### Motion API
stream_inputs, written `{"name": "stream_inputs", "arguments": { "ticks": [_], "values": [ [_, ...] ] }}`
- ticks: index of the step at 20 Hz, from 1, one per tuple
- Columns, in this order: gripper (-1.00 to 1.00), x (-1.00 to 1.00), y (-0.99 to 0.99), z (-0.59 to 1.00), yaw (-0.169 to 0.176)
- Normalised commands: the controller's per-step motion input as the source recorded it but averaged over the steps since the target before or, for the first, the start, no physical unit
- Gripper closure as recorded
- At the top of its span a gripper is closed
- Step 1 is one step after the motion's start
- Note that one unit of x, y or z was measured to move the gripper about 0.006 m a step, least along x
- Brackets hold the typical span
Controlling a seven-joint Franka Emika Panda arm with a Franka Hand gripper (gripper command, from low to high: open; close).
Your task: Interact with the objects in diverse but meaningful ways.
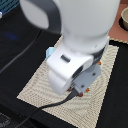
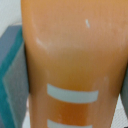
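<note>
- At the exterior view's left, a dark tabletop (image 1: 15, 40) carries a black cable (image 1: 20, 56) that runs toward the arm; nothing of the task shows on this side.
- Just left of the arm, a small pale blue shape (image 1: 50, 52) peeks out at the mat's edge; it may be the rounded shaker, but too little shows to be sure.
- In the middle, the white arm (image 1: 75, 55) is low over the woven beige mat (image 1: 35, 87) and hides almost everything on it, fingers included.
- The wrist view is mostly filled by a smooth orange surface with pale grey bars (image 2: 72, 65), pressed very close to the lens. It could be a toy piece, but I cannot tell which.
- Whether the gripper is wide, narrow or clamped on something, I cannot tell: the fingers show only at the wrist view's edges, on both sides of the orange surface.
- At the exterior view's right, a round rim (image 1: 123, 20) sits in the far corner, well apart from the mat.
- Judgement: the arm seems to be mid-interaction, at contact or close to it. No finished placement is visible, so most of the task appears left.
</note>
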Motion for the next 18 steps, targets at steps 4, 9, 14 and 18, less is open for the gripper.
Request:
{"name": "stream_inputs", "arguments": {
  "ticks": [4,9,14,18],
  "values": [
    [1.0,-0.19,0.67,0.02,0.09],
    [1.0,-0.32,0.4,-0.22,0.105],
    [1.0,-0.33,0.1,-0.45,0.069],
    [1.0,-0.36,0.0,-0.46,0.045]
  ]
}}
